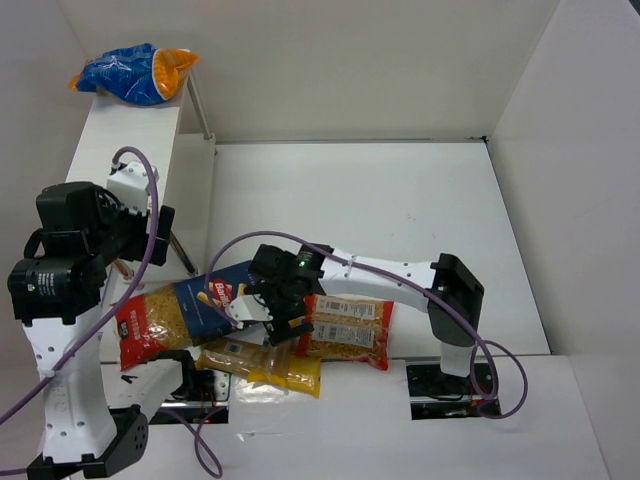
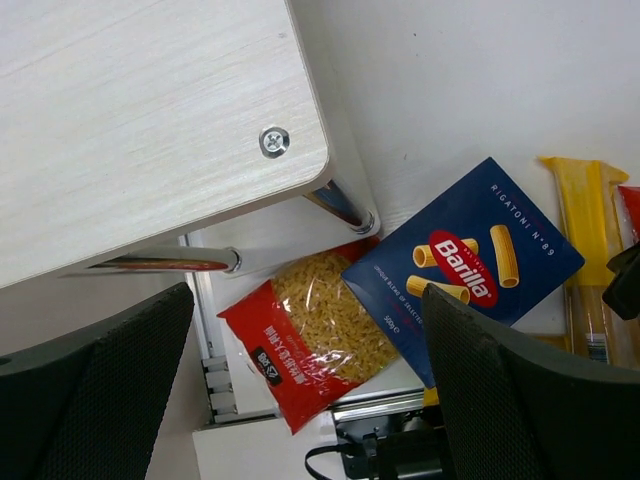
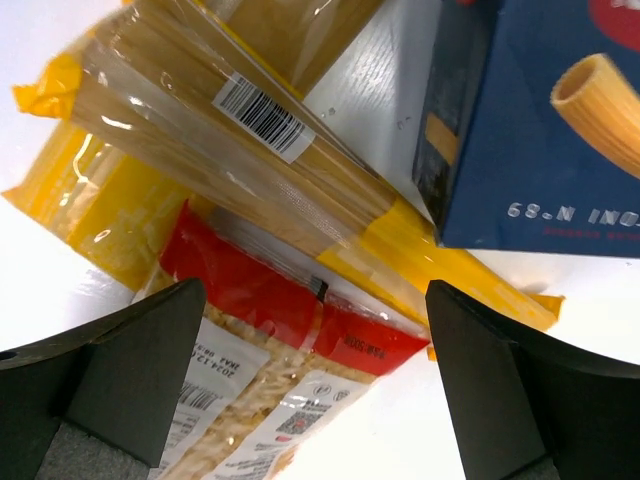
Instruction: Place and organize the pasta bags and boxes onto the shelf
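Shelf [image 1: 120,140] stands at the far left of the surface [image 1: 400,220]. One blue-and-orange bag [image 1: 135,73] lies on its far end; as I read it, it was put there to leave the rest of the board free for the other packs.

Everything else lies heaped at the near edge, between the two arm bases:
- blue box [image 1: 215,300], flat and face up, one corner lapping over the left red-trimmed bag [image 1: 150,325]
- long yellow bags [image 1: 265,365], stacked crosswise, partly under the box
- second red-trimmed bag [image 1: 345,330] on the right, touching the yellow ones

Overlap means the top items likely have to go first.

Right jaws: fully spread, holding nothing, poised low over the heap. In the right wrist view the yellow bags [image 3: 250,150] and the red-trimmed bag [image 3: 270,380] lie between the fingers [image 3: 110,380]. The box [image 3: 550,120] lies off to the upper right, not centred. Cannot tell which item is the target.

Left jaws: fully spread, empty, raised over the shelf's near corner [image 2: 140,120]. Box [image 2: 465,265] and red-trimmed bag [image 2: 310,335] lie below, just past the shelf leg [image 2: 340,205] and well apart from the fingers [image 2: 90,400].
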{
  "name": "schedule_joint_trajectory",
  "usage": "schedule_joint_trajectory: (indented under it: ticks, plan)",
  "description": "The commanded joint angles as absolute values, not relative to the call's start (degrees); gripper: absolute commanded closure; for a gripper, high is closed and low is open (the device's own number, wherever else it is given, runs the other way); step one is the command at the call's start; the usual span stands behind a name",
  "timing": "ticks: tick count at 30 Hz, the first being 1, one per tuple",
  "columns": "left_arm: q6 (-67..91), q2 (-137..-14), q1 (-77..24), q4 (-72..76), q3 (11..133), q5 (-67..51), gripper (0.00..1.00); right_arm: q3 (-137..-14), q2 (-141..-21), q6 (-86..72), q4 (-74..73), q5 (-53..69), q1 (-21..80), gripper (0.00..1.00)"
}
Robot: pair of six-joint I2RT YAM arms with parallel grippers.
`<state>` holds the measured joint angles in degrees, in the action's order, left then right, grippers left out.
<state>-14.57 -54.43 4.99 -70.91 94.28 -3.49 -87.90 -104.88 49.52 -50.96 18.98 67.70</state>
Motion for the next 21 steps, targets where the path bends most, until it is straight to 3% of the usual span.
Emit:
schedule_joint_trajectory:
  ticks: [1,15,17,21]
  plan:
    - [-13.54,-53.26,6.15,-70.93,94.66,-4.13,0.00,-85.52,-106.00,52.11,-46.50,17.67,68.29,0.00]
    - [-13.54,-49.31,9.14,-71.98,91.58,-4.13,0.00,-82.89,-110.91,50.98,-34.02,14.07,68.29,0.00]
    - [-13.54,-49.31,9.67,-71.98,91.58,-4.13,0.00,-82.36,-111.44,50.45,-32.70,13.54,68.29,0.04]
    - [-13.54,-49.31,10.20,-71.98,91.58,-5.19,0.00,-80.60,-111.45,50.45,-31.29,11.35,68.29,0.52]
